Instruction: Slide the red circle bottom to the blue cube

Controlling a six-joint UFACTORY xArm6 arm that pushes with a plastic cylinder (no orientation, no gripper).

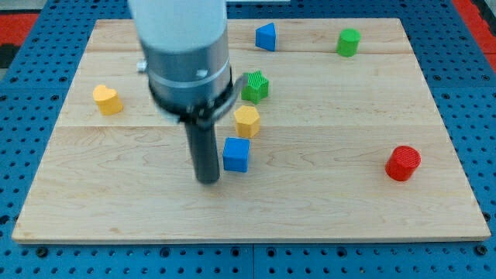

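Note:
The red circle [403,163], a short red cylinder, sits near the view's right edge of the wooden board [325,209]. The blue cube [236,154] sits near the board's middle. My tip [207,181] rests on the board just to the view's left of the blue cube, slightly below it and close to it. The red circle is far to the view's right of both the tip and the blue cube.
A yellow hexagonal block [246,121] sits just above the blue cube. A green star-like block [255,86] is above that. A blue triangular block [266,36] and a green cylinder [349,42] are near the top. A yellow heart-like block [108,100] is at the left.

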